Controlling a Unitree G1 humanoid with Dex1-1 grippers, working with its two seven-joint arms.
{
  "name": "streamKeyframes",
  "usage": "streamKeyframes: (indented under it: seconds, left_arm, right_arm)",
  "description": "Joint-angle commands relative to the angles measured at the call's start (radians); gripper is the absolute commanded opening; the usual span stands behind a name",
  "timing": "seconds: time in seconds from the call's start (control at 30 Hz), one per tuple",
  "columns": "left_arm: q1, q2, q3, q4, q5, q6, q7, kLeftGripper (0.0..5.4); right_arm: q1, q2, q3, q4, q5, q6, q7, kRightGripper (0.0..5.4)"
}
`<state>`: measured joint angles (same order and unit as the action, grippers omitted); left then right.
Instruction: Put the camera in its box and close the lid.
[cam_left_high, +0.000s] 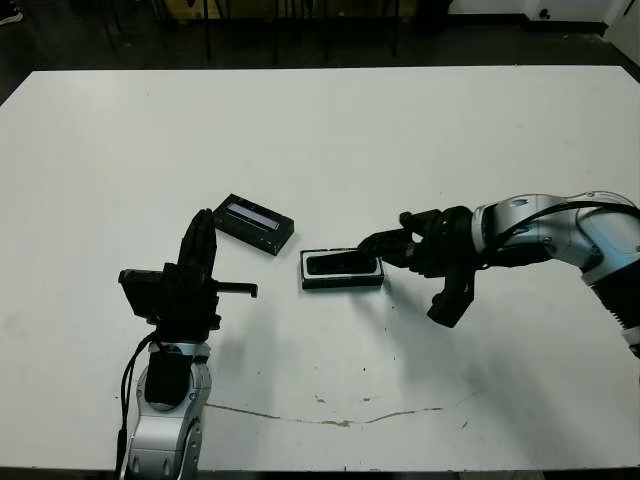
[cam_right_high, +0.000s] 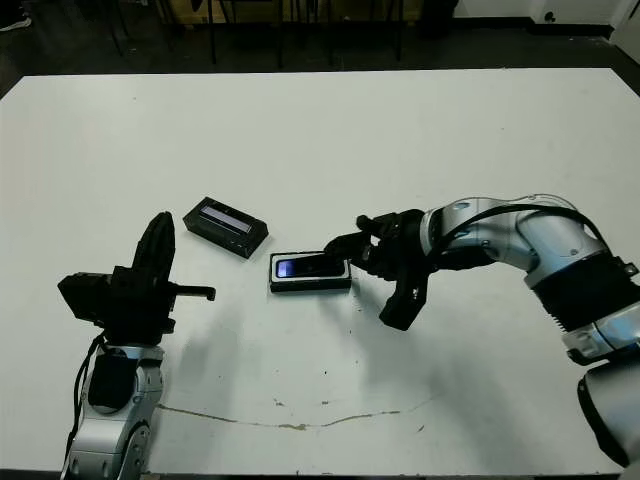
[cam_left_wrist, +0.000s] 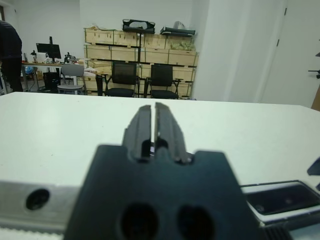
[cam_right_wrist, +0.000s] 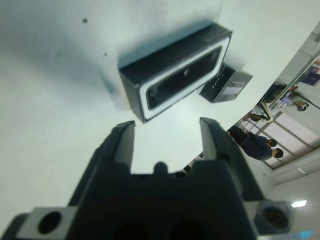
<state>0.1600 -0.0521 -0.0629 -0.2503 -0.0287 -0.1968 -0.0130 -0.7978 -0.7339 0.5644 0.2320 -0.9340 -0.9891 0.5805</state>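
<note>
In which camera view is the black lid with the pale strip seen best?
The left eye view shows the black rectangular lid with the pale silvery strip best: whole, from above, lying on the white table. The right eye view shows it the same way. The right wrist view shows only part of it, behind the white-lined box. The left wrist view misses it.

— What's holding everything?

— A white table (cam_left_high: 320, 130) with a thin brownish crack (cam_left_high: 330, 418) along its near edge, at about 6 o'clock.

— And what lies on it?

— Near the middle, the box (cam_left_high: 342, 283), white-lined, with the camera (cam_left_high: 342, 264) inside. Just beside it, at about 10 o'clock from it, the lid (cam_left_high: 253, 223) lies flat, pale strip upward, apart from the box.
</note>
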Motion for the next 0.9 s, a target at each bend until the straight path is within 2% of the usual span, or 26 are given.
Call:
streamKeyframes:
  seconds: [0.03,0.3,0.43,0.6,0.7,0.9]
  left_arm:
    - [0.006,0.01,0.007,0.015,0.01,0.009,0.002,0.0]
    - [0.003,0.012,0.012,0.015,0.013,0.011,-0.004,0.0]
    - [0.005,0.008,0.011,0.011,0.013,0.012,-0.002,0.0]
    - [0.009,0.009,0.012,0.006,0.016,0.012,0.0,0.0]
    - [0.012,0.011,0.015,0.0,0.014,0.015,-0.002,0.0]
    - [0.008,0.036,0.039,-0.022,-0.009,0.019,-0.025,0.0]
  right_arm:
    - [0.02,-0.026,-0.01,-0.031,0.039,0.036,0.055,3.25]
    - [0.058,-0.054,-0.053,-0.09,0.136,0.111,0.12,4.67]
    - [0.105,-0.039,-0.129,-0.086,0.241,0.182,0.078,5.38]
    - [0.186,0.036,-0.275,-0.041,0.396,0.273,-0.105,5.38]
    - [0.266,0.104,-0.373,-0.073,0.546,0.392,-0.167,5.06]
    - [0.473,0.216,-0.515,-0.218,0.764,0.652,-0.229,3.99]
